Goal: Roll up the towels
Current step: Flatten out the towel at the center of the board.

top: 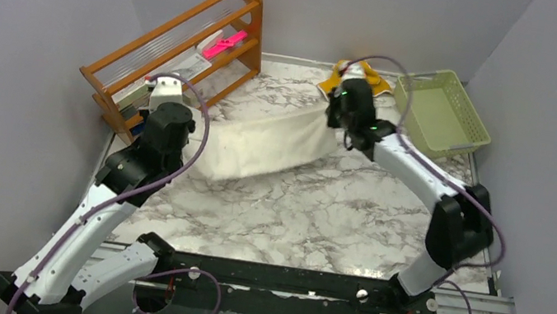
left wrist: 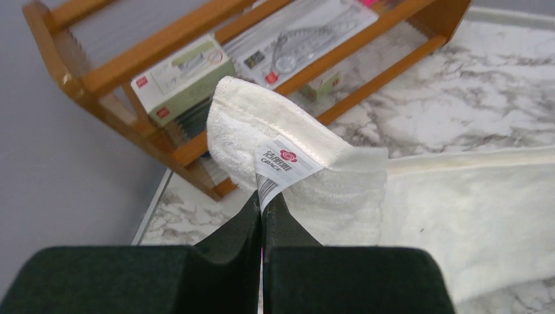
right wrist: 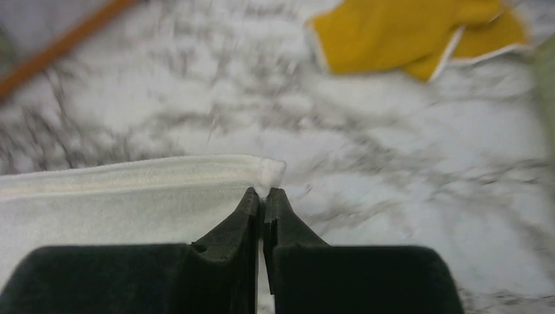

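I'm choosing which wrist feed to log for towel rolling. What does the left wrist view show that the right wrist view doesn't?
Only the left wrist: boxes on the wooden rack, and a label on a corner of the white towel. Only the right wrist: the yellow towel. Both: the marble table, and the white towel pinched at a corner, by the left tool in one, the right tool in the other, both shut.

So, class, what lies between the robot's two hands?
The cream towel, pinched by the left hand and right hand; seen in the top view.
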Tool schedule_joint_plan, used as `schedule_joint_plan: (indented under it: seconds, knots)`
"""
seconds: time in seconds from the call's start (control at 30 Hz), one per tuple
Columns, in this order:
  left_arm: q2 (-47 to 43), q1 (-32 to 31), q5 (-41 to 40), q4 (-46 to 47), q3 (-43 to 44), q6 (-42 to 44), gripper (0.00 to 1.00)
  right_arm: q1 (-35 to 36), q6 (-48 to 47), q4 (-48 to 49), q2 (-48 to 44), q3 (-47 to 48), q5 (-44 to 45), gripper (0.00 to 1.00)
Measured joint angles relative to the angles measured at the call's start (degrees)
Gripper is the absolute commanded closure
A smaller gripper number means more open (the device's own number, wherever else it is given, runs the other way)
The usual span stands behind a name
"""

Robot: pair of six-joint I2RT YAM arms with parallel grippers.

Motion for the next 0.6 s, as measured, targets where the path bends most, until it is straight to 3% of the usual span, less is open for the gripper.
schedule_joint_plan:
  seconds: [0.17, 0.2, 0.27, 0.3, 0.33, 0.43, 0.6]
  knots:
    - [7.6, 0.0, 2.0, 5.0, 11.8, 4.6, 1.00, -9.4, 0.0, 5.5, -16.4, 3.3, -0.3, 0.99]
    - [6.6, 0.0, 3.6, 7.4, 11.9, 5.7, 0.79, -9.4, 0.0, 7.1, -20.4, 2.4, -0.5, 0.86]
    - [1.7, 0.0, 6.6, 11.7, 9.1, 7.4, 0.15, -8.4, 0.7, 11.7, -29.2, -2.6, -1.3, 0.45]
    - [-2.0, 0.0, 7.7, 13.2, 6.6, 8.0, 0.03, -7.6, 1.3, 14.8, -35.5, -8.0, -1.8, 0.31]
    - [-5.9, 0.0, 8.4, 14.2, 3.8, 8.0, 0.01, -7.2, 2.1, 17.1, -40.5, -13.2, -2.0, 0.21]
    - [-15.3, 0.0, 8.5, 13.9, -2.7, 6.2, 0.01, -7.1, 4.9, 21.8, -51.2, -26.4, -0.2, 0.15]
    - [-14.6, 0.1, 8.3, 5.4, -8.0, 0.4, 0.01, -7.4, 8.4, 19.2, -47.4, -32.6, 2.7, 0.15]
